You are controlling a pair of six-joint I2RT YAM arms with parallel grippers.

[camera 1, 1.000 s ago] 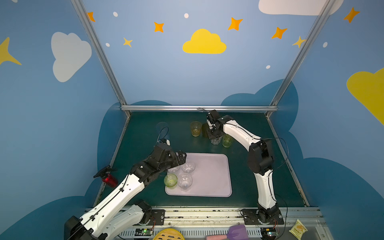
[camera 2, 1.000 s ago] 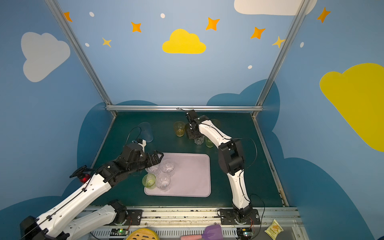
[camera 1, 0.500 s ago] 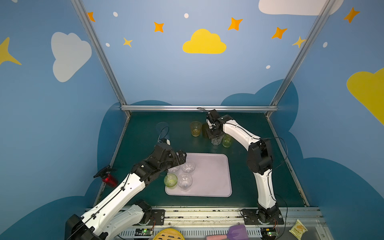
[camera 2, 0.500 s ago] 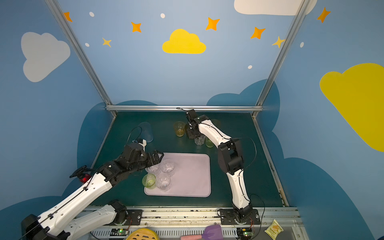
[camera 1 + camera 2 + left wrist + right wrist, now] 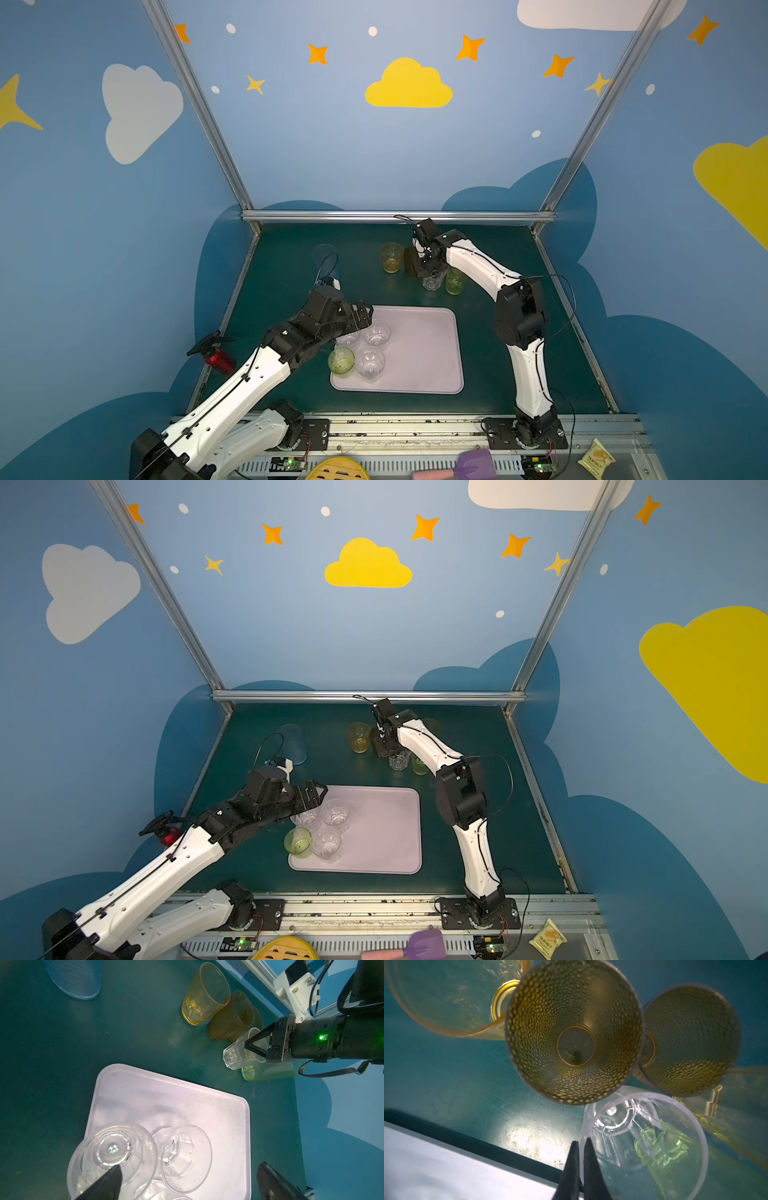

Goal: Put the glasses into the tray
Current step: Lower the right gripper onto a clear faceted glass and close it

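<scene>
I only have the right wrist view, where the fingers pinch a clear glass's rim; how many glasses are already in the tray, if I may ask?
Observer: Four: three clear glasses and a green glass, bunched at the left end of the tray.
Operator: Thanks. What is the left gripper doing?
Observer: The left gripper is open, above those clear glasses.
Operator: Is any glass outside my view?
Observer: Yes, a pale blue glass sits alone on the left side of the table.
</scene>
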